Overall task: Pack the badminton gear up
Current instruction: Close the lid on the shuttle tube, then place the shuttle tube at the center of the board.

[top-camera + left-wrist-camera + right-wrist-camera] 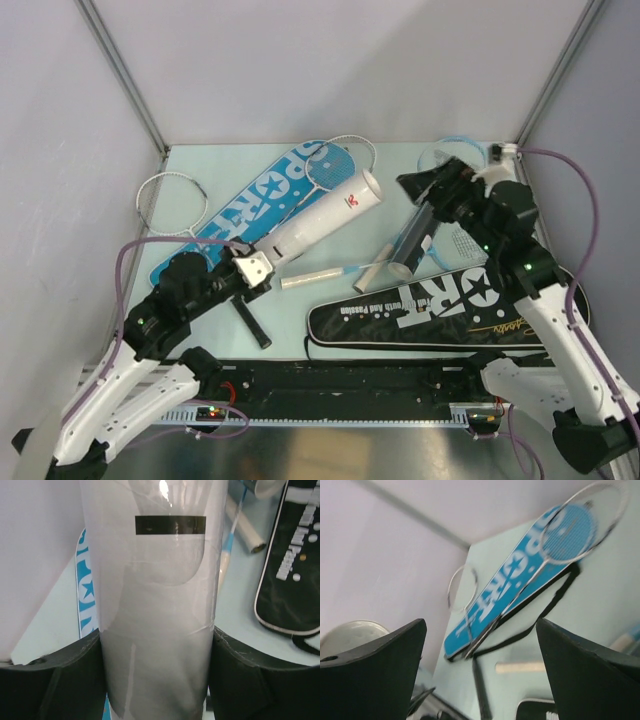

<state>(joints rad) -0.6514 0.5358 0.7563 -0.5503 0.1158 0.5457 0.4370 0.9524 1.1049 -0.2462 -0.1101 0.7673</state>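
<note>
Arms first: my left arm [150, 320] reaches forward well above the tabletop [200, 160]. My left tool [262, 262] is clamped across the near end of the white tube [325, 215], which slants away to the right across the blue cover [260, 200]. My right arm [540, 290] stretches up the right side and bends inward at the wrist. My right tool [480, 660] stands by the far end of the black tube [418, 235], its fingers spread wide with nothing between them. The black cover [440, 310] lies flat at the front right, apart from the blue one.

From above, the grip on the white tube is mostly hidden. My left wrist view shows it plainly: a finger [50, 680] pressed against each side of the tube, and a feathered shape [167, 495] showing faintly through its wall. My right wrist view looks across to the blue cover, with one white racket [580, 525] lying on it and a second racket [462, 587] whose head lies beside it.
</note>
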